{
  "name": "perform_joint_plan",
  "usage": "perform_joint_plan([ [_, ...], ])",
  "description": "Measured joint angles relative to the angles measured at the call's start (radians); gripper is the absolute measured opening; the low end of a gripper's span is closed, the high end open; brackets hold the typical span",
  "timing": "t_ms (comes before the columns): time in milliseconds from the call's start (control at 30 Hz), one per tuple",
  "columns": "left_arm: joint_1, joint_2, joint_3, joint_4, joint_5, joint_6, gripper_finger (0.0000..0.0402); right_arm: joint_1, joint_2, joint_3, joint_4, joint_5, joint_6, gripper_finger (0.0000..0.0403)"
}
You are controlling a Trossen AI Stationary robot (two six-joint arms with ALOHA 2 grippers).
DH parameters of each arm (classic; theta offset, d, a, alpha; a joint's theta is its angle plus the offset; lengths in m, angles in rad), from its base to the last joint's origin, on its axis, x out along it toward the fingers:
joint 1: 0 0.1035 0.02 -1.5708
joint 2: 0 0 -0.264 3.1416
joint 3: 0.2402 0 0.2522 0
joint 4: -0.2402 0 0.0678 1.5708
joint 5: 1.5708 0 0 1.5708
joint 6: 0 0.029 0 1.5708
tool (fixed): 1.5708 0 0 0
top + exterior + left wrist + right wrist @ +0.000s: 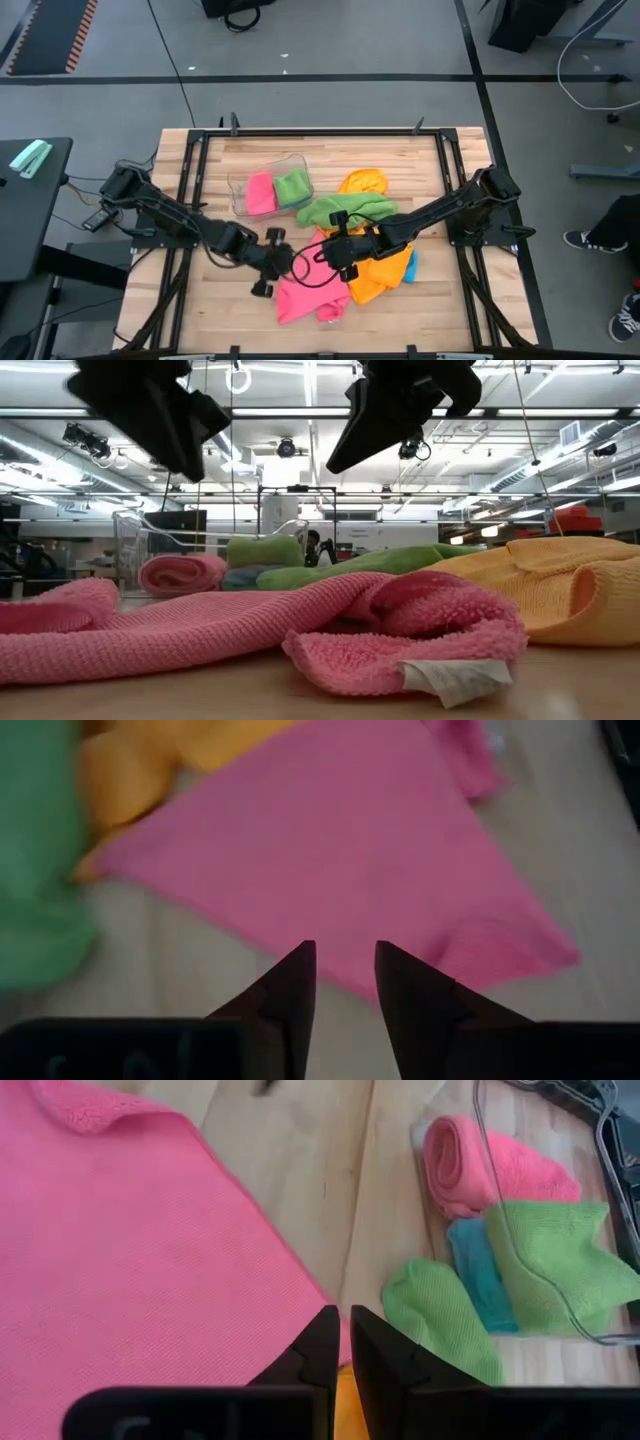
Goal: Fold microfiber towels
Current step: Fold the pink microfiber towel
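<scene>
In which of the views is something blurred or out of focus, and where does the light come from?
Left wrist view: the green towel and orange towel are smeared with blur, and the left tool is soft-edged. Low view: both arms are dark silhouettes against bright ceiling lights; the nearest pink towel is fairly sharp. High view and right wrist view: evenly lit, no strong glare.

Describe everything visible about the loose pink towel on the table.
The pink towel is a soft, nubby microfiber cloth, lying crumpled and partly spread on the wooden table near its front edge. One edge is rolled over, and a white tag shows at a corner. It touches the orange towel beside it. Both grippers hover above it, not holding it.
</scene>
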Motion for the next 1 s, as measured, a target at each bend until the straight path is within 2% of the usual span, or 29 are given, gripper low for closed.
perform_joint_plan([
  [67, -0.02, 0.033, 0.0, 0.045, 0.015, 0.026, 0.011, 0.0, 0.0, 0.0, 0.005, -0.001, -0.002, 0.0038],
  [167, -0.021, 0.074, 0.0, 0.084, 0.123, 0.044, 0.0104, 0.001, 0.0, 0.0, 0.002, -0.004, 0.007, 0.0038],
  [333, -0.005, 0.117, 0.0, 0.112, 0.225, -0.015, 0.0099, 0.0, 0.0, -0.001, 0.005, -0.029, 0.017, 0.0038],
  [500, 0.004, 0.157, 0.0, 0.13, 0.252, -0.033, 0.0112, -0.004, 0.001, -0.001, 0.015, -0.077, 0.038, 0.0038],
  [633, 0.036, 0.19, 0.0, 0.135, 0.383, -0.033, 0.0126, -0.004, 0.001, -0.011, 0.033, -0.113, 0.055, 0.0038],
  [1000, 0.103, 0.253, 0.0, 0.146, 0.563, -0.021, 0.0147, 0.001, 0.002, -0.063, 0.09, -0.136, 0.103, 0.0038],
])
